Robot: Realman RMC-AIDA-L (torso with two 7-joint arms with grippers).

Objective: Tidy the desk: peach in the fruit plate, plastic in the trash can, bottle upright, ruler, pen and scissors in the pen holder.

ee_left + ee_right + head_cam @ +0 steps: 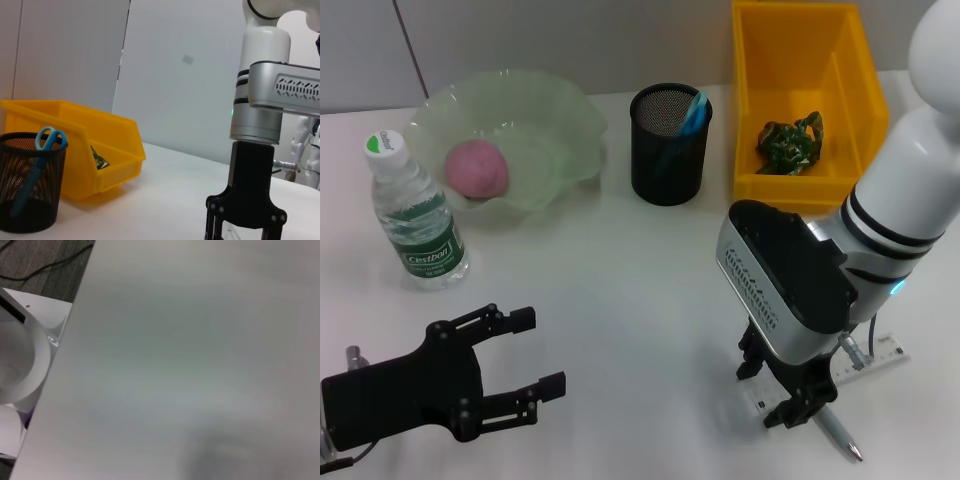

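Note:
The pink peach (476,168) lies in the green fruit plate (555,120). A bottle (418,215) stands upright at the left. The black mesh pen holder (670,160) (30,200) holds blue scissors (693,112) (47,142). Green plastic (788,143) (100,161) sits in the yellow trash can (805,40) (75,120). A clear ruler (880,357) and a pen (840,432) lie at the front right. My right gripper (778,388) (245,232) points down, open, over the ruler's left end, beside the pen. My left gripper (535,352) hovers open at the front left.
White tabletop (620,290) stretches between the two arms. The right wrist view shows the table surface and its edge, with floor beyond.

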